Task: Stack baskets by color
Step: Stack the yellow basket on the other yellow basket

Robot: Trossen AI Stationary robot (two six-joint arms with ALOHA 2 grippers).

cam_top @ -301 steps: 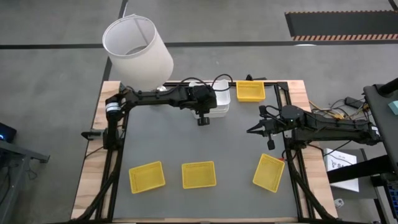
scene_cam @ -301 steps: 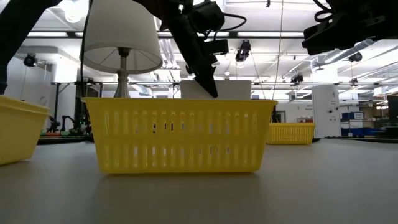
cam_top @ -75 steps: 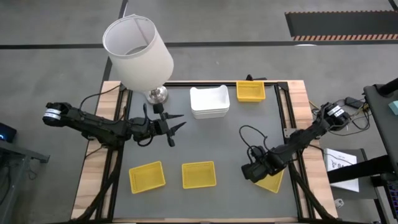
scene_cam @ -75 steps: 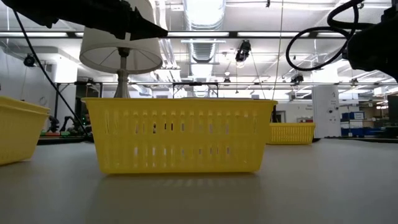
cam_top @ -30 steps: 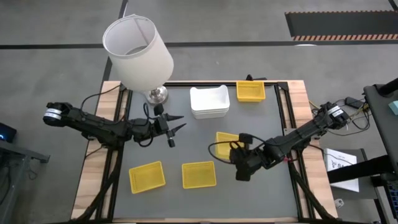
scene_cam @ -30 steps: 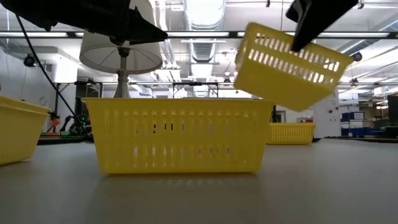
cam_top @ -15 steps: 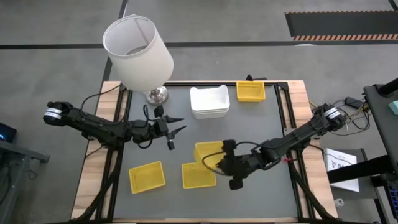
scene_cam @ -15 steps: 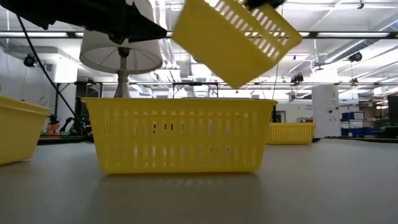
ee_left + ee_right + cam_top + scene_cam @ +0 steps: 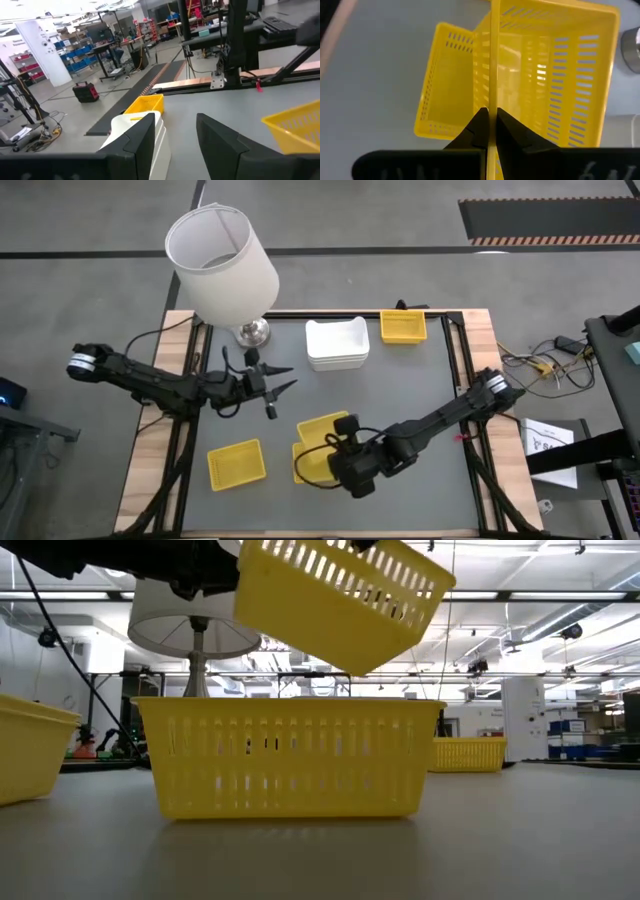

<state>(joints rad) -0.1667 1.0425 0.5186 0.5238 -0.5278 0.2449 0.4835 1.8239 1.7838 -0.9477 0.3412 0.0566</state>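
Note:
My right gripper (image 9: 338, 448) is shut on a yellow mesh basket (image 9: 324, 428), held tilted in the air above another yellow basket (image 9: 290, 755) that rests on its bottom near the table's front edge. A third yellow basket (image 9: 237, 463) lies to its left, and one more (image 9: 403, 326) lies at the far edge. Beside that one sits a stack of white baskets (image 9: 337, 343). My left gripper (image 9: 280, 385) hovers open and level over the table's left half, holding nothing. My right gripper pinches one side wall of the yellow basket at its rim (image 9: 492, 95), one finger (image 9: 479, 126) outside the wall and one (image 9: 509, 129) inside. The fingers come slanting down from the near right side. The basket (image 9: 340, 600) hangs tilted, clear of the basket below.
A lamp with a large white shade (image 9: 220, 260) on a chrome base (image 9: 251, 332) stands at the far left corner, near my left arm. Black rails (image 9: 455, 360) frame the grey mat. Bare mat lies between the white stack and the near baskets.
My right gripper has carried the yellow basket toward the table's left and near edges and a little higher, rolling as it went. The basket has turned and now hangs over the middle near basket.

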